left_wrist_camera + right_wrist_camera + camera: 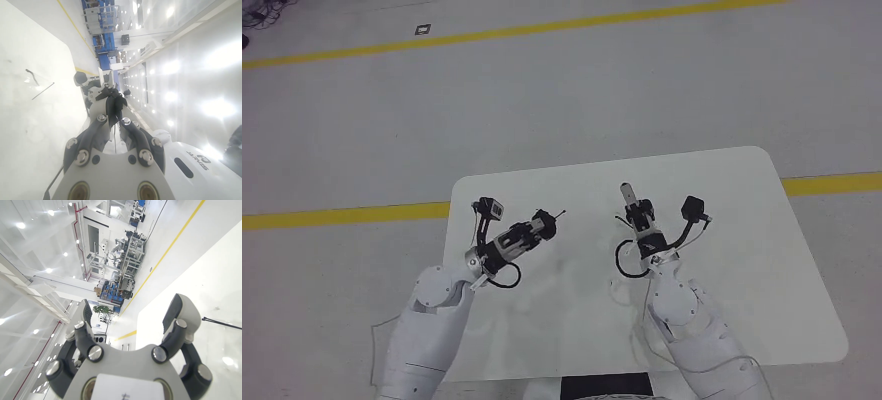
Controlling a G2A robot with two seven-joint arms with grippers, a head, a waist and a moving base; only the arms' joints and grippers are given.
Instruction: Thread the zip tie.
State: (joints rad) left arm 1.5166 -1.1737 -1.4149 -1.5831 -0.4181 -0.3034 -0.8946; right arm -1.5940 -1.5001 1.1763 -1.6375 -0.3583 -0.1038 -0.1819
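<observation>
Your left jaws were pinched shut on the zip tie [114,132] over the desk [722,200]; your right jaws gaped empty.

Smooth glossy white table [742,200], right gripper [132,308] with ribbed black pads [173,311], seemingly rubber, shiny metal bolts [95,351]

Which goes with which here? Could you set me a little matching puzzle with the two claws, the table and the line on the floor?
Things:
1. left gripper
2. right gripper
3. table
4. floor stripe

Colours and states:
A. yellow
B. open, with nothing between its fingers
C. white, with rounded corners
D. shut on the zip tie

Right pairs: 1-D, 2-B, 3-C, 4-A.
</observation>
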